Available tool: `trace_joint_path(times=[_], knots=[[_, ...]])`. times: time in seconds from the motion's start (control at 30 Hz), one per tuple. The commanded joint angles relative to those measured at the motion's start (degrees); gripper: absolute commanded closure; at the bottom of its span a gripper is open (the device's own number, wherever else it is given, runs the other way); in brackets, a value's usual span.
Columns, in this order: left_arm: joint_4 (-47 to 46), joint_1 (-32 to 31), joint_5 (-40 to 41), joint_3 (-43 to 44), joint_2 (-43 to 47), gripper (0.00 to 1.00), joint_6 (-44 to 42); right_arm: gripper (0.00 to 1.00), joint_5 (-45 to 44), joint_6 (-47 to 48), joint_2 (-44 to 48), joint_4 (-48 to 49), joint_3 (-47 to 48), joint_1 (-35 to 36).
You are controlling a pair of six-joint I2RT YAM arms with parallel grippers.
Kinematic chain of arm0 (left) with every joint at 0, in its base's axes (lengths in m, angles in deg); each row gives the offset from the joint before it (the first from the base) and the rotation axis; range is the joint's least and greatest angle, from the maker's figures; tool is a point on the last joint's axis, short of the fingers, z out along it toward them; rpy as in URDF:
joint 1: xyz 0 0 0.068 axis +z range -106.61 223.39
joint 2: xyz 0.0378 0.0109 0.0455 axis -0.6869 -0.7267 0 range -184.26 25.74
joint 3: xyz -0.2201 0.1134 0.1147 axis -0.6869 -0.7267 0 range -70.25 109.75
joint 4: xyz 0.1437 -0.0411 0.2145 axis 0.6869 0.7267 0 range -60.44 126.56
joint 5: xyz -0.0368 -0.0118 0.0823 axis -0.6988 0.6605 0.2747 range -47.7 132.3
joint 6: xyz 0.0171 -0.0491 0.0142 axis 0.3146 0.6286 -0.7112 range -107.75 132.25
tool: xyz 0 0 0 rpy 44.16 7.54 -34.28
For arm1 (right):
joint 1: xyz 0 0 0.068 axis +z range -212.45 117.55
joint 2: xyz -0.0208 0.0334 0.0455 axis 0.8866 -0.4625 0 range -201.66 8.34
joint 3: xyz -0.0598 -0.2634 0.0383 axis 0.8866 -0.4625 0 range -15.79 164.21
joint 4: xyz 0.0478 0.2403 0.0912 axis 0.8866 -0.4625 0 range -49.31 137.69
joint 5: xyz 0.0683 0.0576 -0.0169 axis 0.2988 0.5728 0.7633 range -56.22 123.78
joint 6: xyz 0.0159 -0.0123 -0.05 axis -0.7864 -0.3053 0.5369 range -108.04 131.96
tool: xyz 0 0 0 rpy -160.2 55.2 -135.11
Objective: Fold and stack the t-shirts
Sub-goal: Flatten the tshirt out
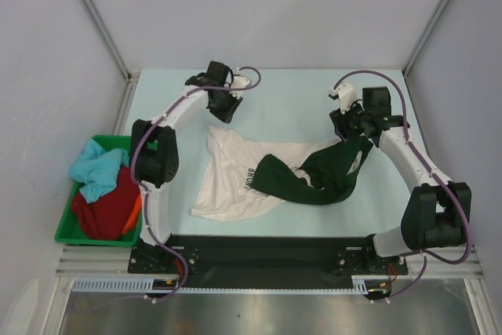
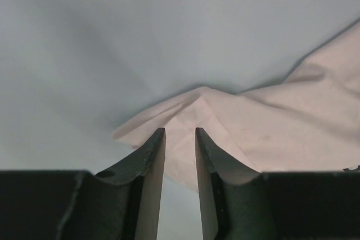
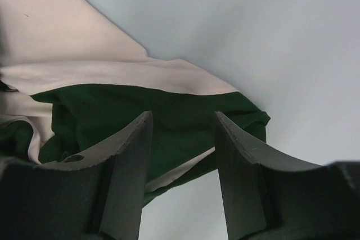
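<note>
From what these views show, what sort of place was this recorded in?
Likely a lab test cell rather than a home. Plain white panels wall in a pale blue table, and a green bin beside it holds shirts.

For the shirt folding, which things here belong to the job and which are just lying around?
Job: crumpled cream and dark green t-shirt, light blue cloth, dark red cloth, orange cloth in the green bin.
Lying around: green bin itself, black strip by the arm bases.
</note>
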Motion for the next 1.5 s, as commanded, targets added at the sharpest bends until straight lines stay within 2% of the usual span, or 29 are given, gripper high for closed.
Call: trace_joint_path(times=[0.0, 0.13, 0.27, 0.63, 0.87, 1.03, 1.07, 1.13, 1.23, 1.47], knots=[[2.84, -2.65, 1.54, 2.17, -2.41, 0.67, 0.43, 0.48, 1.55, -1.1, -0.09, 0.38, 1.58, -0.07], [3.37, -3.27, 1.81, 3.57, -5.5, 0.58, 1.83, 0.48, 0.23, 0.39, -0.88, 0.99, 1.67, -0.25], [3.1, -3.89, 3.3, 4.36, -7.25, 0.56, 1.84, 0.48, 0.84, -0.31, -1.06, 0.91, 1.85, -0.6], [2.22, -4.07, 7.08, 6.3, -9.98, 0.59, 1.57, 0.49, 0.93, -0.31, -2.2, 1.7, 1.4, -0.68], [2.05, -3.98, 7.52, 6.39, -11.47, 0.66, 0.87, 0.48, 0.84, -0.31, -3.17, 2.31, 1.93, -0.68], [2.05, -3.98, 7.44, 6.3, -12.09, 0.67, 0.69, 0.49, 0.4, 0.04, -3.7, 2.49, 2.02, -0.68], [2.05, -3.98, 7.44, 6.39, -12.09, 0.68, 0.69, 0.49, 0.32, 0.13, -3.78, 2.49, 2.11, -0.68], [1.87, -3.98, 7.52, 6.39, -11.92, 0.77, 0.69, 0.49, 0.32, 0.13, -3.96, 2.4, 2.11, -0.68], [1.26, -3.81, 8.49, 6.65, -10.95, 0.99, 0.96, 0.49, 0.67, 0.92, -4.05, 1.62, 1.85, -0.68], [0.47, -2.84, 10.42, 6.48, -1.91, 1.0, 0.52, 0.49, 2.78, 8.47, -5.54, -4.62, -0.26, -0.33]])
